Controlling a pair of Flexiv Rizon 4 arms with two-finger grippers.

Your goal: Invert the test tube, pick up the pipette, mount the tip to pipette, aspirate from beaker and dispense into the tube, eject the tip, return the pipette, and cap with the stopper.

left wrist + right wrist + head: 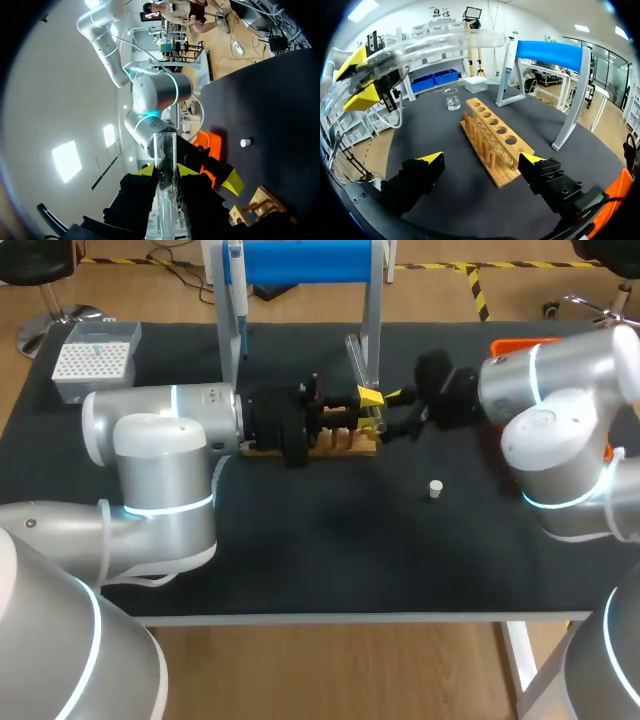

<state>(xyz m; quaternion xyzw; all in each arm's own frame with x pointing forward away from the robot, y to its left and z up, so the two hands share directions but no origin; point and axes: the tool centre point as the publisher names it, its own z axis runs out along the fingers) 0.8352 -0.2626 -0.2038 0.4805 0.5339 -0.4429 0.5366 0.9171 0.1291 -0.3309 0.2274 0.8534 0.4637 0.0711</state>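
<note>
left end effector [166,172] | test tube [165,147] clamped between both fingers [146,171]

Bare table [330,560] open to me in front of the rack [345,445], only a small white stopper [435,489] on it, blue stand [300,262] close behind the rack, my left arm [165,440] and glass tube [445,42] crowding above it

Bright overhead light; soft shadow on the black table [330,560] toward six o'clock; glare streaks the clear glass test tube [445,42].
</note>
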